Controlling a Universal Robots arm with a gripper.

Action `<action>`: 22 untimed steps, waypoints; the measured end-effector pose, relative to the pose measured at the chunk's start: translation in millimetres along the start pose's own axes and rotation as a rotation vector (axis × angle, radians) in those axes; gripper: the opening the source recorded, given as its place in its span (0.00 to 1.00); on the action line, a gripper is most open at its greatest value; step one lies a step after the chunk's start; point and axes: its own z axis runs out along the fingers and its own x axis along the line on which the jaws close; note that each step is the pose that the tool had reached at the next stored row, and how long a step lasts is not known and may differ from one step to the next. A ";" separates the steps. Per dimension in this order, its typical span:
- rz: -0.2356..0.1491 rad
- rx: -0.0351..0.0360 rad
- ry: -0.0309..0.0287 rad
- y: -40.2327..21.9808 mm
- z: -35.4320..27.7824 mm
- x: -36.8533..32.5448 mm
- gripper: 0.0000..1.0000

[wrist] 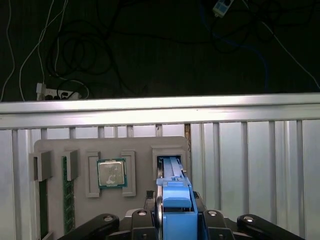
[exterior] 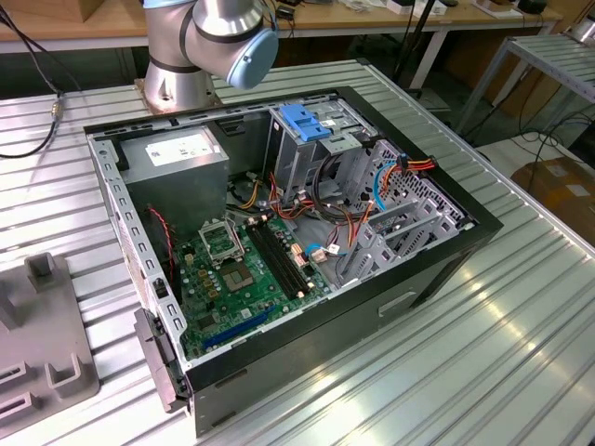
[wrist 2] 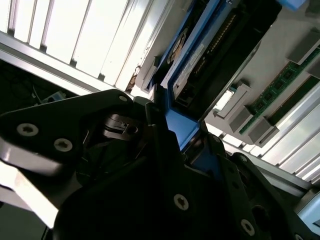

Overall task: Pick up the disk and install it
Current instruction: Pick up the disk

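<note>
At the grey tray [wrist: 135,150], the pincer [wrist: 175,214] grips the upright disk [wrist: 175,186], grey metal framed blue.

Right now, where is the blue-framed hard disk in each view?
First wrist view: grey-metal disk in its blue plastic carrier, gripped by the claw, by the grey moulded parts tray.
Second wrist view: disk edge-on in the claw, tray beside.
Exterior view's left: the tray, the shared landmark.

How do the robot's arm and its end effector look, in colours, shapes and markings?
The arm has thick, rounded silver-grey metal joints, and one joint is closed by a round light blue cap. The end effector is matte black, built of angular plates fastened with small silver screws, as both wrist views show.
</note>
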 end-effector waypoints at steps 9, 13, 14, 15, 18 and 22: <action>-0.007 0.0000 0.0000 -0.1 -17.0 0.1 0.37; -0.007 0.0000 0.0000 -0.1 -26.1 0.2 0.37; -0.007 0.0001 0.0000 -0.1 -27.5 0.2 0.37; -0.007 0.0001 0.0000 -0.1 -29.7 0.2 0.37; -0.007 0.0001 -0.0001 -0.1 -34.3 0.2 0.37; -0.007 0.0001 0.0000 -0.2 -39.9 0.3 0.37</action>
